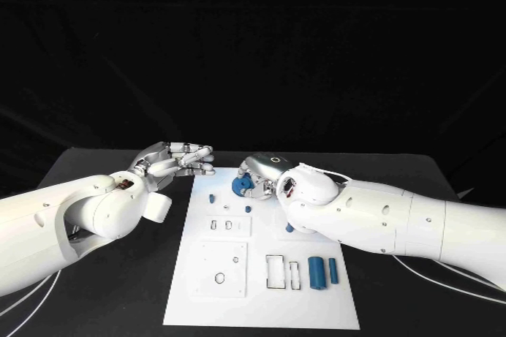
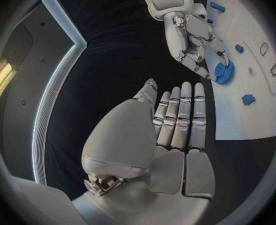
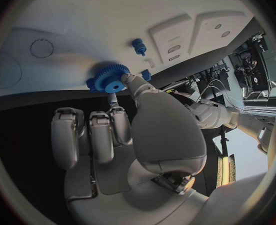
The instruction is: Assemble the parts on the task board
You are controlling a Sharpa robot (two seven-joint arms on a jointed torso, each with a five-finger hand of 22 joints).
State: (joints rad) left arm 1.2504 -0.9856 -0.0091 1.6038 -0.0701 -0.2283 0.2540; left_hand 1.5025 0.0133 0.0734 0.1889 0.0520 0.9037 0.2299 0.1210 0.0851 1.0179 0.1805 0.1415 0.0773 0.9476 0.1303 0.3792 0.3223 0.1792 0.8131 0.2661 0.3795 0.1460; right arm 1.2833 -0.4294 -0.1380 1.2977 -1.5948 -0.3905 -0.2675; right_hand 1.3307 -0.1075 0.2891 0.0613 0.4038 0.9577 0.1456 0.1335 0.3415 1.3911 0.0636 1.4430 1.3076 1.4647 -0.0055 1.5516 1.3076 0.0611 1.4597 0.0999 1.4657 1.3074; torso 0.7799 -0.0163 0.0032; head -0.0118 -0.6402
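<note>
The white task board (image 1: 264,297) lies in the middle of the table. At its far end my right hand (image 1: 266,167) pinches a blue gear (image 1: 243,183) between thumb and fingers. The right wrist view shows the gear (image 3: 108,78) against the board (image 3: 82,30) with fingertips on its hub. In the left wrist view the same right hand (image 2: 194,40) grips the gear (image 2: 224,73). My left hand (image 1: 174,160) hovers off the board's far left corner and holds nothing; its fingers (image 2: 182,115) lie straight side by side.
Two small blue pegs (image 1: 211,199) (image 1: 248,207) stand on the board near the gear. Two blue cylinders (image 1: 315,269) (image 1: 333,270) lie at the near right beside a rectangular slot (image 1: 275,271). My right forearm (image 1: 379,220) covers the board's right edge.
</note>
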